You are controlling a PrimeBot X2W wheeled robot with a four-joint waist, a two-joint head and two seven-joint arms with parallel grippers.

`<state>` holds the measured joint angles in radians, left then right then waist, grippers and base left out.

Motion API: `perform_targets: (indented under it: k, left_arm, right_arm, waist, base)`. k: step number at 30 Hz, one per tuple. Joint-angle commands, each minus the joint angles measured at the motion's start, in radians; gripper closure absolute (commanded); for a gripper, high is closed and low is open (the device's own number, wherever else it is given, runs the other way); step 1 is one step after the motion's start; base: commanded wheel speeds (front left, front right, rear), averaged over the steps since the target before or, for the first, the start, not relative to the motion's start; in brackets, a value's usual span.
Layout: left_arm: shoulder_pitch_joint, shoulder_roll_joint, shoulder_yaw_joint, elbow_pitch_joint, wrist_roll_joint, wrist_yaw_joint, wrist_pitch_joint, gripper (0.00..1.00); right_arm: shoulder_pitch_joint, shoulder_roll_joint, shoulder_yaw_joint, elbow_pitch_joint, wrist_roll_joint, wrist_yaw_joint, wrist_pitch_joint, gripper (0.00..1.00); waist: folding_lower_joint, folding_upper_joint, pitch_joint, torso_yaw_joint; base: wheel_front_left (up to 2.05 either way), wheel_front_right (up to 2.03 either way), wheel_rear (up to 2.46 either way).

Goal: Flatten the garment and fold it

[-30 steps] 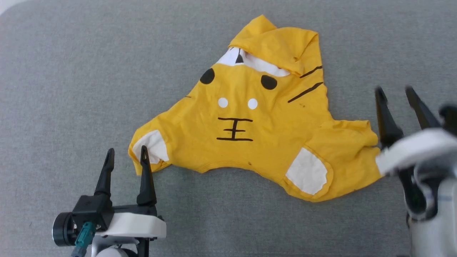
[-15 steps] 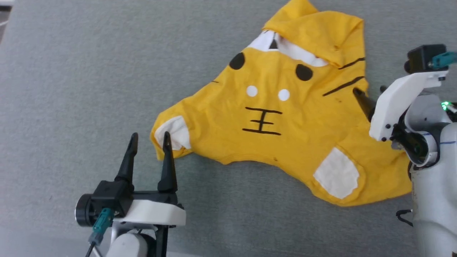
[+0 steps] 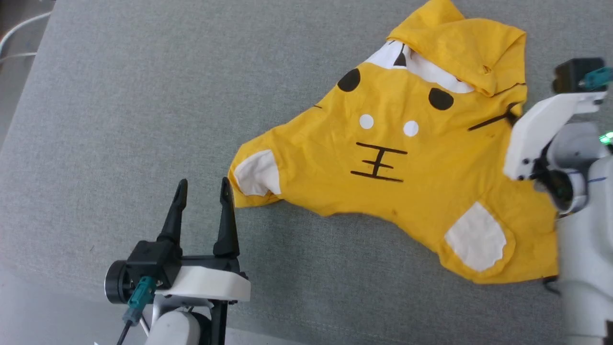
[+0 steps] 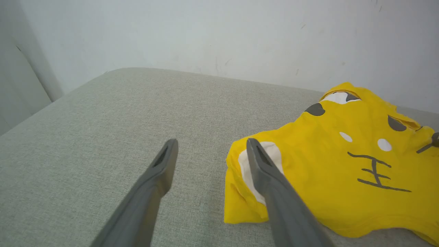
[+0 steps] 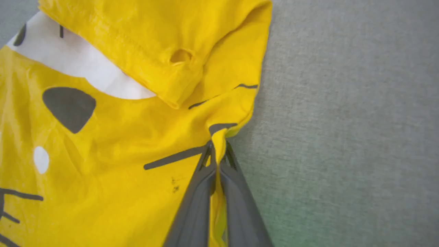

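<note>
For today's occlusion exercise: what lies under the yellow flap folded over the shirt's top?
Under the flap, a white patch with black marks pokes out above the shirt's printed face. How far that patch runs beneath the flap is hidden.

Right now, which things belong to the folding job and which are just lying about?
Job: yellow garment; right jaws, shut on its edge; left jaws, open near its sleeve; grey cushion beneath.
Lying about: white cable beyond the cushion's corner; pale wall behind.

SIGN: black printed mark shaped like the character 王 | CARRIER: front of the yellow garment | LEGIBLE IN: head view, left wrist view
</note>
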<state>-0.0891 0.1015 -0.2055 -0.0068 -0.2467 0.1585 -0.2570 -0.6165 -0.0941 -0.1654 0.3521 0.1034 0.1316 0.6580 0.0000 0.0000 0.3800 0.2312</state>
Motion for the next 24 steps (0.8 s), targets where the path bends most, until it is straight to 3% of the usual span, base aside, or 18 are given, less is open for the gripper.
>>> perform_targets:
  k: [1,14,17,18,19,24]
  left_arm:
    - [-0.007,-0.007,0.005,0.003,0.009,-0.010,-0.005,0.00]
    - [-0.028,-0.040,-0.009,0.005,0.026,-0.050,-0.005,0.00]
    - [-0.037,-0.044,-0.015,0.011,0.027,-0.056,-0.005,0.00]
    - [-0.039,-0.045,-0.016,0.013,0.027,-0.058,-0.005,0.00]
    - [-0.041,-0.046,-0.017,0.015,0.028,-0.059,-0.005,0.00]
    - [-0.047,-0.049,-0.014,0.021,0.030,-0.059,-0.005,0.00]
  right_arm:
    - [-0.027,-0.026,-0.004,-0.005,-0.010,-0.001,-0.015,1.00]
    - [-0.212,-0.323,-0.012,-0.017,-0.183,-0.001,-0.157,1.00]
    - [-0.230,-0.360,-0.034,0.013,-0.246,-0.001,-0.206,1.00]
    - [-0.232,-0.357,-0.053,0.025,-0.265,-0.001,-0.210,0.61]
    - [-0.235,-0.343,-0.080,0.038,-0.275,-0.001,-0.214,0.00]
    - [-0.238,-0.270,-0.104,0.089,-0.275,-0.001,-0.274,0.00]
  waist:
    - [0.0000,0.0000,-0.004,-0.001]
    - [0.0000,0.0000,0.069,0.077]
    - [0.0000,0.0000,0.082,0.099]
    - [0.0000,0.0000,0.085,0.102]
    - [0.0000,0.0000,0.088,0.104]
    - [0.0000,0.0000,0.084,0.087]
  base:
    - [0.00,0.00,0.00]
    - [0.00,0.00,0.00]
    - [0.00,0.00,0.00]
    - [0.00,0.00,0.00]
    - [0.00,0.00,0.00]
    - [0.00,0.00,0.00]
